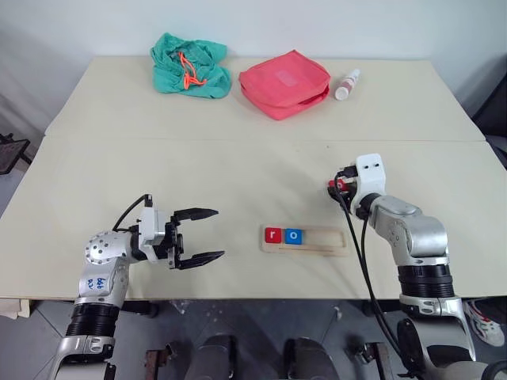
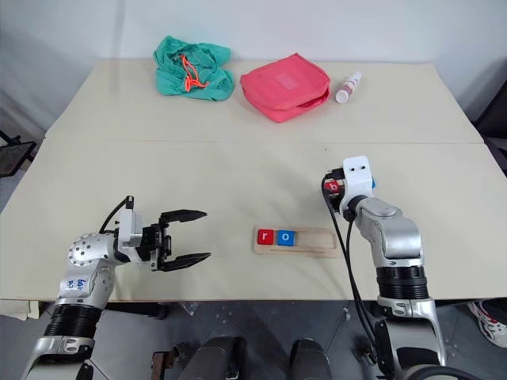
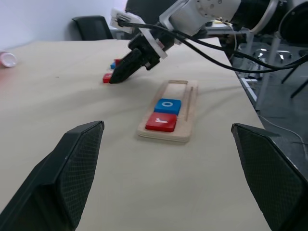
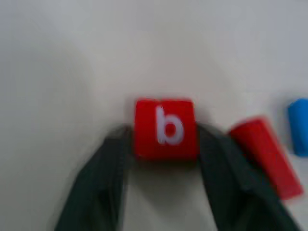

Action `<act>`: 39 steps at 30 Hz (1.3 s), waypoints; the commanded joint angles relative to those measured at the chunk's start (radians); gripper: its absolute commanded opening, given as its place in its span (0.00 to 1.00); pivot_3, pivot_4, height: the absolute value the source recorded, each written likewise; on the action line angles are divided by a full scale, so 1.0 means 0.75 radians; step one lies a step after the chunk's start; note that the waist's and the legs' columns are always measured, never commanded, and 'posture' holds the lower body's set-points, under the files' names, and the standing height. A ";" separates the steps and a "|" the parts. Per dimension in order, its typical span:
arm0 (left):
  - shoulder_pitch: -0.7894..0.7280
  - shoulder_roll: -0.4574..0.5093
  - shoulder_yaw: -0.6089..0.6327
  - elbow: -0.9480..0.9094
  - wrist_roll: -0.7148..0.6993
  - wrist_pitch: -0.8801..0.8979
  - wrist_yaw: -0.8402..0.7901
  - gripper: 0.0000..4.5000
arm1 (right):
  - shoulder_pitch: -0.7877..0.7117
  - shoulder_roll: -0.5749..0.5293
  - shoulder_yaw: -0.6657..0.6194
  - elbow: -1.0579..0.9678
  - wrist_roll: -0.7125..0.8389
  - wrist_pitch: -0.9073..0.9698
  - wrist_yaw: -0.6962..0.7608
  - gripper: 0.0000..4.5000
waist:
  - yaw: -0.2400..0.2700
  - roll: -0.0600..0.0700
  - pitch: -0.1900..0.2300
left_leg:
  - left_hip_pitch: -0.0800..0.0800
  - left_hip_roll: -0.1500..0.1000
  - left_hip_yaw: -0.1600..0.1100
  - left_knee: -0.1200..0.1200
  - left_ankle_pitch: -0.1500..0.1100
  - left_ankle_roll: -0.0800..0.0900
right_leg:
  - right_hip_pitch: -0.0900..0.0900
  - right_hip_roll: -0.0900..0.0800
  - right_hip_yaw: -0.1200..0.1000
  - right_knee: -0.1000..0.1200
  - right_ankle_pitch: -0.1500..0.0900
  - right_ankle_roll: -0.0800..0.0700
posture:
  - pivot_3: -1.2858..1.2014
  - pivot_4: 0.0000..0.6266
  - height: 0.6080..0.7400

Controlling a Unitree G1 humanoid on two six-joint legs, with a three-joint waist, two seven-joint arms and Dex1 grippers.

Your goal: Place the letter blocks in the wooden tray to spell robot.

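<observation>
A pale wooden tray (image 1: 306, 240) lies low in the centre of the head view, near the front edge of a beige table (image 1: 238, 166). Two letter blocks sit side by side in its slot at the left end: a red "r" block (image 1: 272, 234) and, touching it on the right, a blue "o" block (image 1: 293, 235). The rest of the slot is bare wood.

Right of centre, above the tray's right end, the right gripper (image 4: 163, 144) points down at the table. In the right wrist view its two black fingers press against either side of a red "b" block (image 4: 165, 127), gripping it. Just beside that block lie two more loose blocks: one red block (image 4: 267, 154), tilted, its letter out of sight, and one blue block (image 4: 298, 126) cut off at the frame's edge. That makes five blocks: three red, two blue.

At the lower left, the left gripper (image 1: 203, 236) hovers above the table, pointing toward the tray, jaws wide apart and holding nothing.

Along the top of the head view lie three other things: a green cloth bag (image 1: 190, 66) with an orange cord, a pink pouch (image 1: 284, 82), and a small white bottle (image 1: 347, 84).
</observation>
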 commanded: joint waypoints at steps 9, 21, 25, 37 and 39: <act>-0.024 0.038 0.014 0.034 -0.024 -0.015 -0.092 1.00 | 0.005 0.000 0.016 -0.002 -0.003 -0.063 0.034 0.33 | -0.004 0.000 0.000 | 0.000 0.000 0.001 0.000 0.000 0.000 | -0.001 0.000 0.001 0.000 0.000 0.000 | 0.52 0.24 1.00; -0.051 0.016 -0.007 0.088 -0.020 -0.038 -0.124 1.00 | 0.080 -0.021 -0.131 -0.320 0.105 -0.068 0.084 0.33 | -0.001 0.000 0.000 | -0.005 0.000 0.004 -0.001 0.000 0.000 | -0.010 0.000 0.003 0.002 0.000 0.000 | 0.52 0.24 1.00; -0.067 0.015 -0.006 0.128 -0.016 -0.048 -0.142 1.00 | 0.165 -0.063 -0.273 -0.452 0.182 -0.025 0.091 0.33 | 0.007 0.000 0.000 | -0.006 0.000 0.004 -0.001 0.000 0.000 | -0.010 0.000 0.003 0.002 0.000 0.000 | 0.52 0.24 1.00; -0.095 -0.003 -0.030 0.220 -0.023 -0.053 -0.239 1.00 | 0.725 -0.145 -0.548 -0.830 0.321 0.147 0.106 0.33 | 0.005 0.000 0.000 | -0.006 0.000 0.006 -0.001 0.000 0.000 | -0.010 0.000 0.003 0.002 0.000 0.000 | 0.52 0.24 1.00; -0.112 -0.010 -0.034 0.242 -0.016 -0.062 -0.239 1.00 | 0.832 -0.150 -0.504 -0.858 0.307 0.057 0.156 0.33 | 0.006 0.000 0.000 | -0.006 0.001 0.006 -0.001 0.000 0.000 | -0.010 0.000 0.004 0.001 0.000 0.000 | 0.52 0.24 1.00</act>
